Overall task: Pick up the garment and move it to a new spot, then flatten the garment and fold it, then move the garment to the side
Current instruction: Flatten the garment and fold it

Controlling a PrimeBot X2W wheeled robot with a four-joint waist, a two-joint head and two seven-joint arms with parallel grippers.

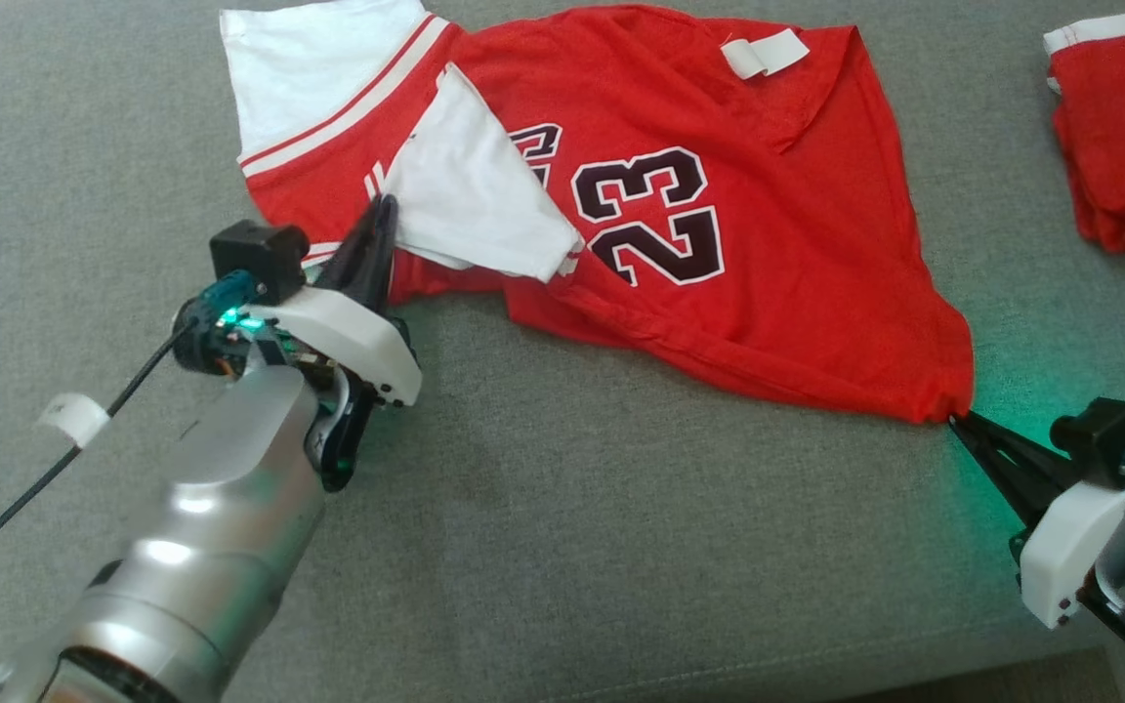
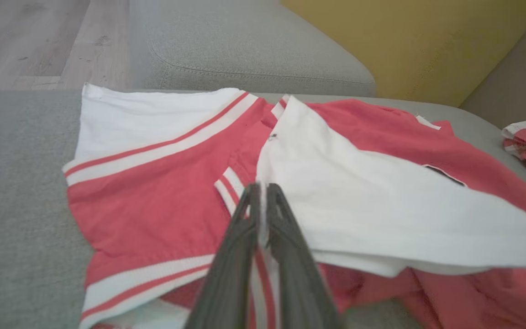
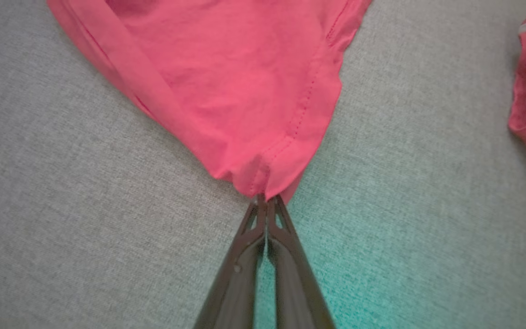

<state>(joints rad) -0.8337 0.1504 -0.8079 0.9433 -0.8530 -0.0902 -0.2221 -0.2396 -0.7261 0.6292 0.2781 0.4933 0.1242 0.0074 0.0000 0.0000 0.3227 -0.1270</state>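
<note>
- You are working on a grey woven sofa cushion (image 1: 562, 547) that takes up the whole head view.
- In the left wrist view you can see a second grey cushion (image 2: 244, 50) at the top centre, a pale wood floor (image 2: 30, 41) at the upper left and a yellow panel (image 2: 418, 41) at the upper right.
- A green glow lies on the cushion at the lower right of the head view.
- Your jersey (image 1: 777, 244) lies across the upper middle of the head view, flat on the cushion but rumpled.
- Its longest stretch runs on a diagonal, from the white sleeve (image 1: 309, 78) at the upper left to a pulled-out red corner at the lower right.
- The number 23 (image 1: 650, 215) lies on its side to you, the 3 above the 2, and a white tag (image 1: 765, 52) sits at the top edge.
- A folded-over white panel (image 1: 475, 190) lies on the red front, left of the number.
- Your left gripper (image 1: 382, 210) has its fingers pressed together on the jersey at the white panel's edge, beside the striped trim.
- Your right gripper (image 1: 955, 420) pinches the jersey's lower right corner, fingers together.
- Another red garment (image 1: 1124, 146) lies well apart, at the upper right edge.
</note>
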